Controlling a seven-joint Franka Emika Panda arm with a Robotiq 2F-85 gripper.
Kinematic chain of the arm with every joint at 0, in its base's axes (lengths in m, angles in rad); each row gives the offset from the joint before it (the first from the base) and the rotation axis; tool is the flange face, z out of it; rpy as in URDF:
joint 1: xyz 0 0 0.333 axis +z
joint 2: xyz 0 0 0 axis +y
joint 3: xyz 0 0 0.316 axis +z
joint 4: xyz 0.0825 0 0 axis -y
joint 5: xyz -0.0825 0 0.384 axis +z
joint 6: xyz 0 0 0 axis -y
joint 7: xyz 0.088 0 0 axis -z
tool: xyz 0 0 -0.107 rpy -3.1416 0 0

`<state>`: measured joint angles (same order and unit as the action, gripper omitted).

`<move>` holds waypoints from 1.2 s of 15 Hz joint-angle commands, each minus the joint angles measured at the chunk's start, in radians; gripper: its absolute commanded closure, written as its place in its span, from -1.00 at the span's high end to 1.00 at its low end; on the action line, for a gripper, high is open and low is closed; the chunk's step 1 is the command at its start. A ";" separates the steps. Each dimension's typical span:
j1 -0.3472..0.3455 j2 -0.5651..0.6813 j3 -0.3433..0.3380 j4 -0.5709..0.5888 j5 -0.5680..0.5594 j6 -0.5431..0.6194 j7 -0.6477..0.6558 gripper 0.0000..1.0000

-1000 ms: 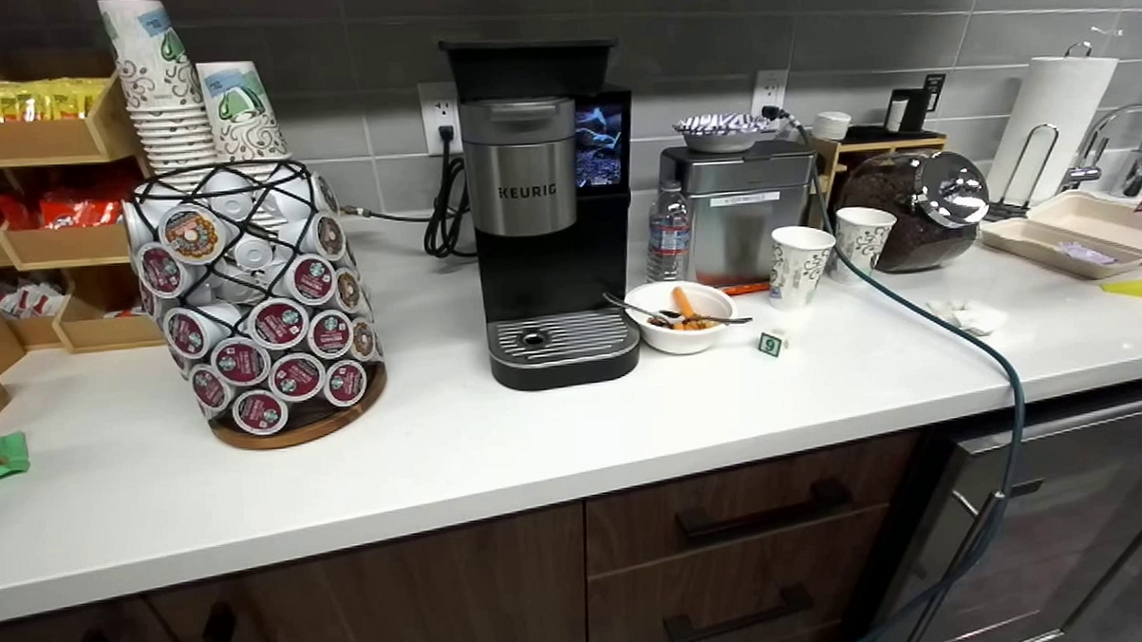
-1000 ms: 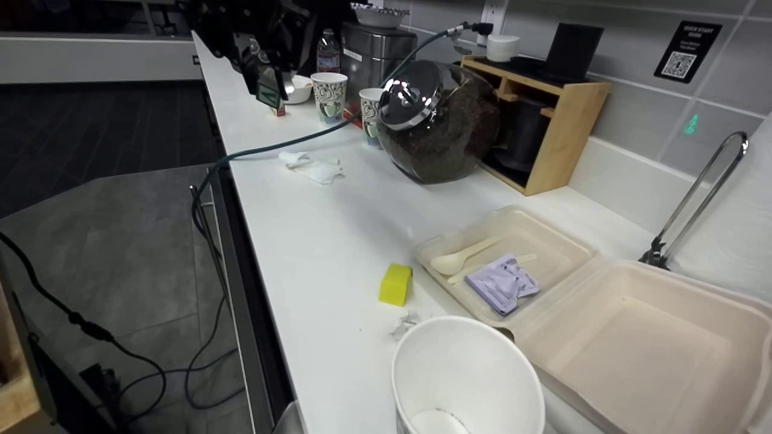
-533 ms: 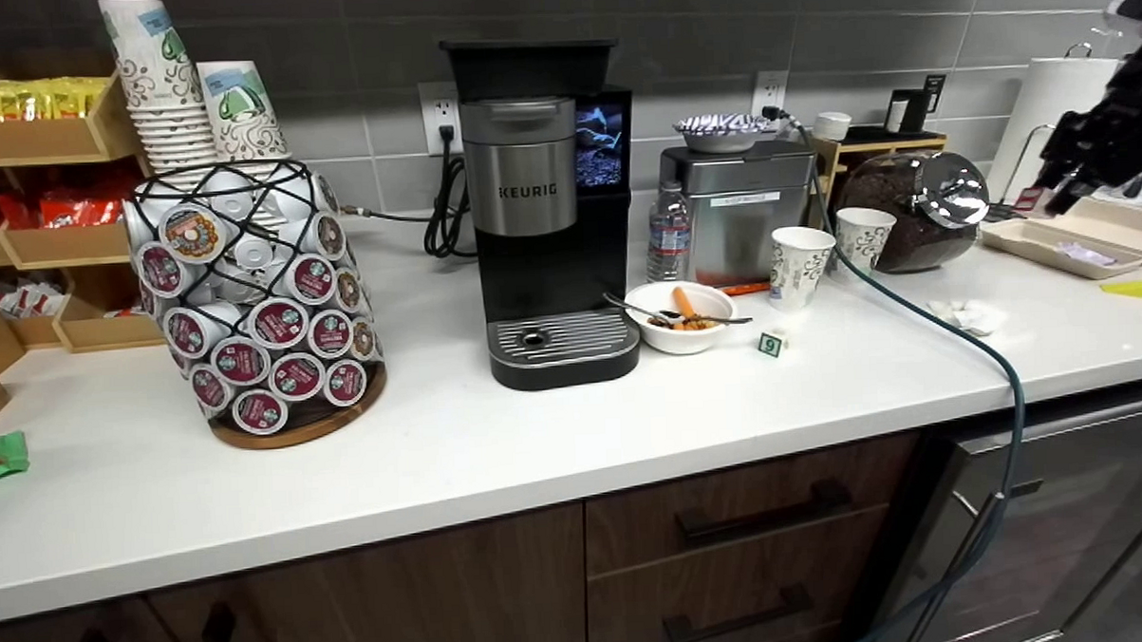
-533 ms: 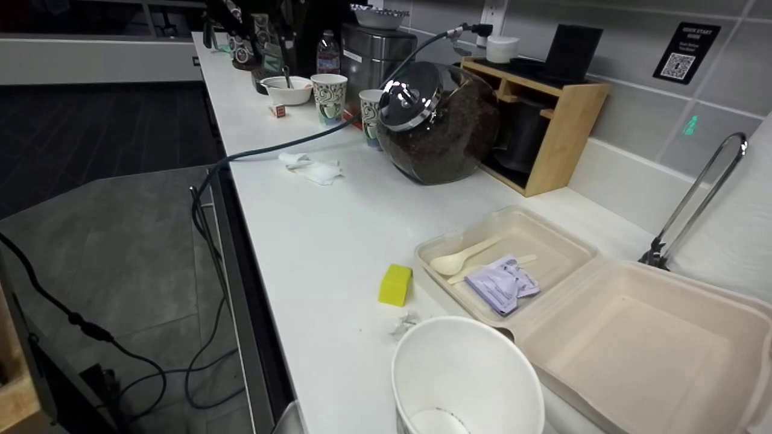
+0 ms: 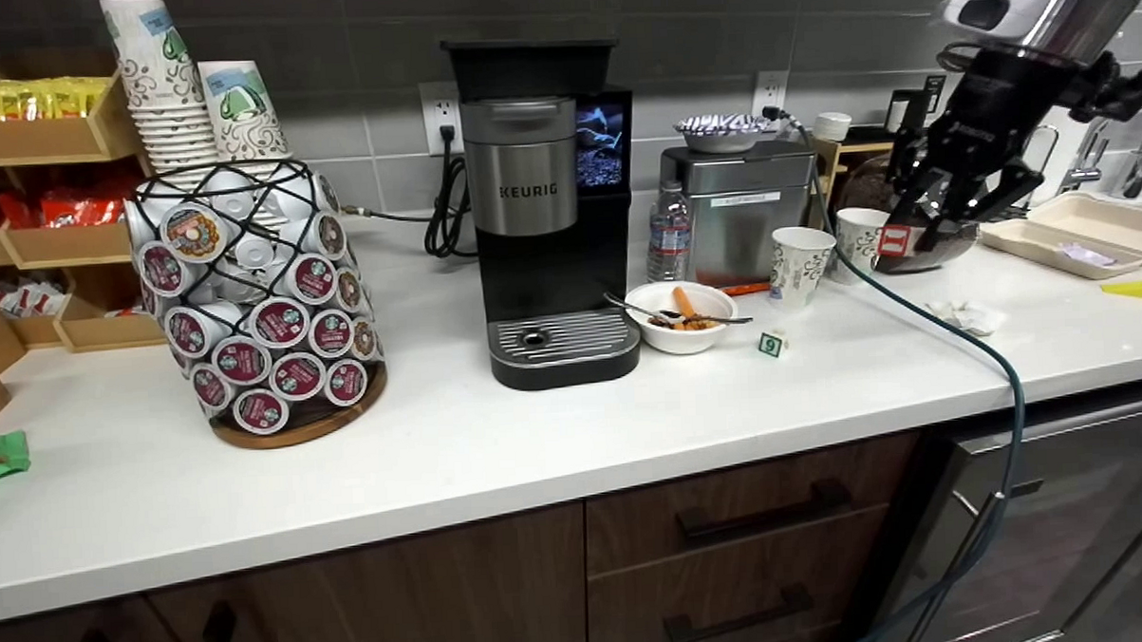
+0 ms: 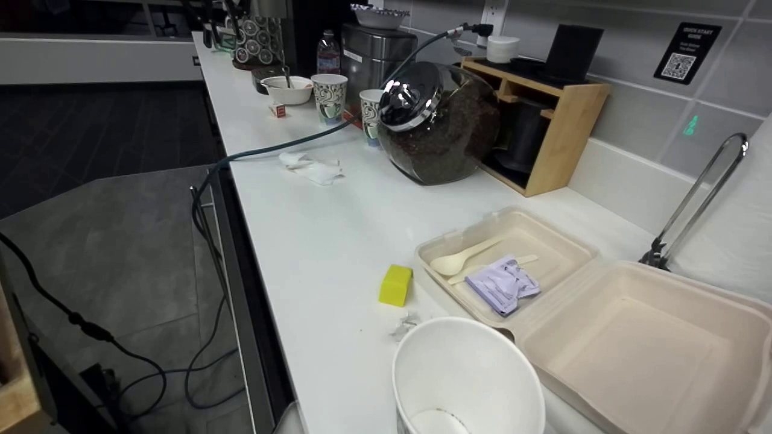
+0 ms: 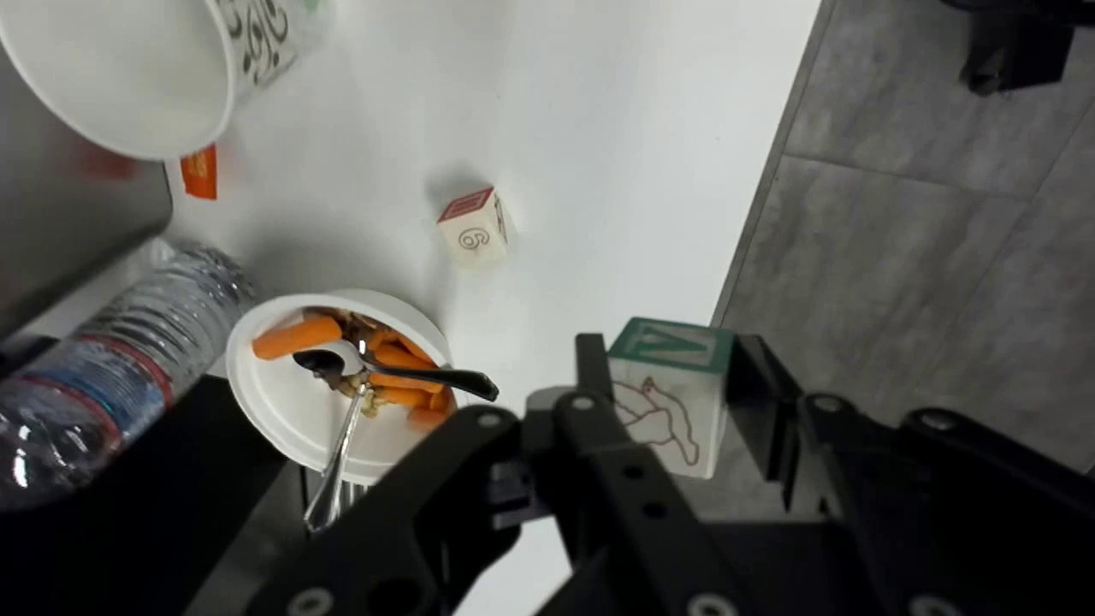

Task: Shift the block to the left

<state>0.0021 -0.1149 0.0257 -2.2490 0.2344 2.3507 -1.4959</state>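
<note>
My gripper (image 5: 910,243) is shut on a wooden letter block (image 5: 893,241) and holds it in the air above the counter (image 5: 575,425). In the wrist view the held block (image 7: 667,402) shows a green V face and a bird drawing between the two fingers of the gripper (image 7: 671,355). A second letter block (image 7: 475,227) (image 5: 770,343) (image 6: 277,111) rests on the counter, showing a 6 and a red face. It also shows in both exterior views, beside the bowl. The held block is not visible in the exterior view from the counter's end.
A white bowl (image 7: 257,385) with carrots and cutlery, a water bottle (image 5: 668,232) and paper cups (image 5: 801,270) stand near the loose block. A coffee machine (image 5: 519,199) is beyond the bowl. A cable (image 6: 289,143) crosses the counter. A yellow block (image 6: 395,285) lies beside an open food tray (image 6: 639,349).
My gripper has come in from the right of an exterior view and moved left and lower with the block held. In the other view it has moved away, up to the top edge.
</note>
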 commanded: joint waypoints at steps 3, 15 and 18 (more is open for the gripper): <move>0.042 0.188 0.035 0.108 -0.354 0.128 0.077 -0.72; -0.018 0.312 0.031 0.159 -0.438 0.310 -0.039 -0.72; -0.008 0.384 0.041 0.192 -0.424 0.330 -0.022 -0.72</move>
<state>-0.0081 0.1931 0.0559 -2.0964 -0.1953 2.6563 -1.5218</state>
